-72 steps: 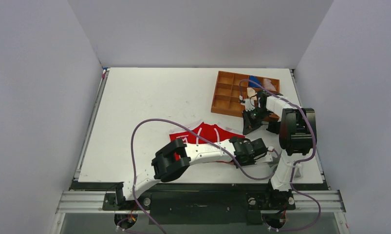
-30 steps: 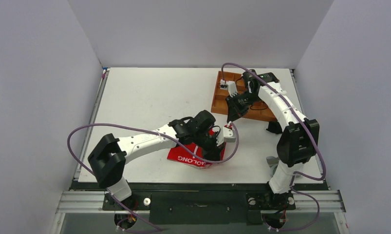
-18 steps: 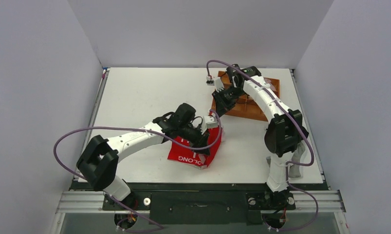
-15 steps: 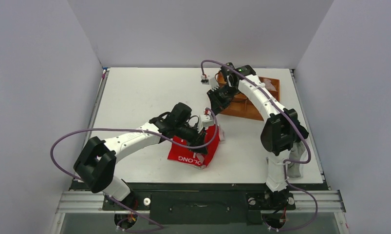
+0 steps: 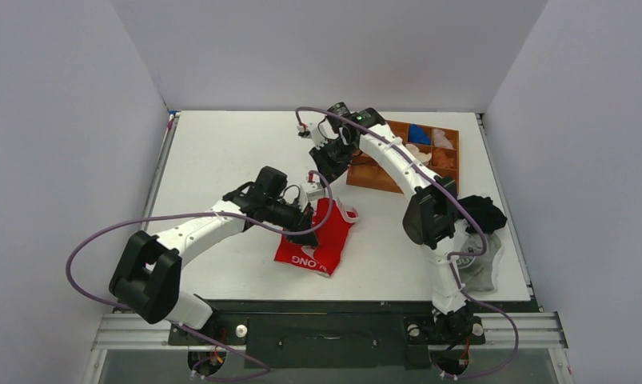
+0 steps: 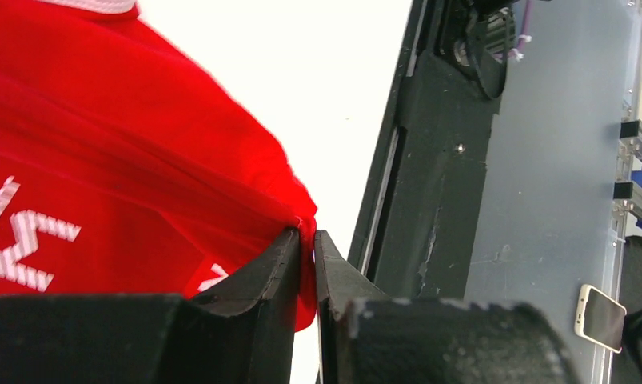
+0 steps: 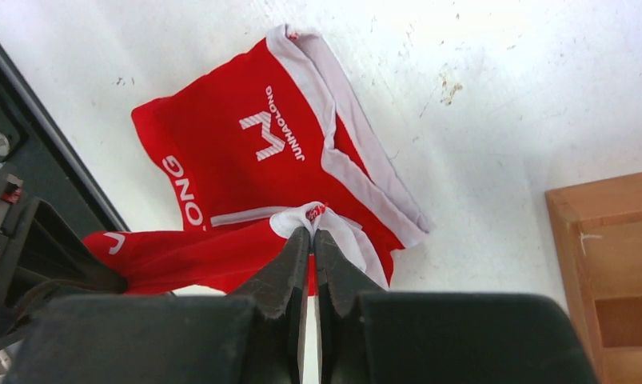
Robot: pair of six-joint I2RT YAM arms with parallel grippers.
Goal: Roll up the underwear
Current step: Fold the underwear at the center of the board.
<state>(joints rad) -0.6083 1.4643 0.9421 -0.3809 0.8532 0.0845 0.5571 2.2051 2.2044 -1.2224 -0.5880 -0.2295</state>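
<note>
The red underwear [image 5: 321, 240] lies on the white table [image 5: 221, 152], in the near middle, a little in from the front edge. Most of it rests flat, with white lettering on the waistband at its near edge and white trim along the side that faces the far right. One part of it is lifted off the flat layer and hangs as a loose red fold above the rest.

The left claw [image 6: 305, 240] is pinched closed on that lifted fold; its wrist view shows a thin edge of red cloth caught between the two nearly touching fingers. The left arm reaches in from the near left, its claw at the far left edge of the underwear.

The right claw [image 7: 307, 234] is closed, finger against finger. In its own view the fingertips line up with a bit of white trim on the raised fold, but whether they touch the cloth cannot be told; from above, this claw sits at the underwear's far edge. The right arm stretches across from the near right.

A wooden tray [image 7: 569, 240] with compartments stands on the far right of the table, under that arm. A black garment [image 5: 484, 212] and a grey garment [image 5: 481, 268] lie near the right edge.
</note>
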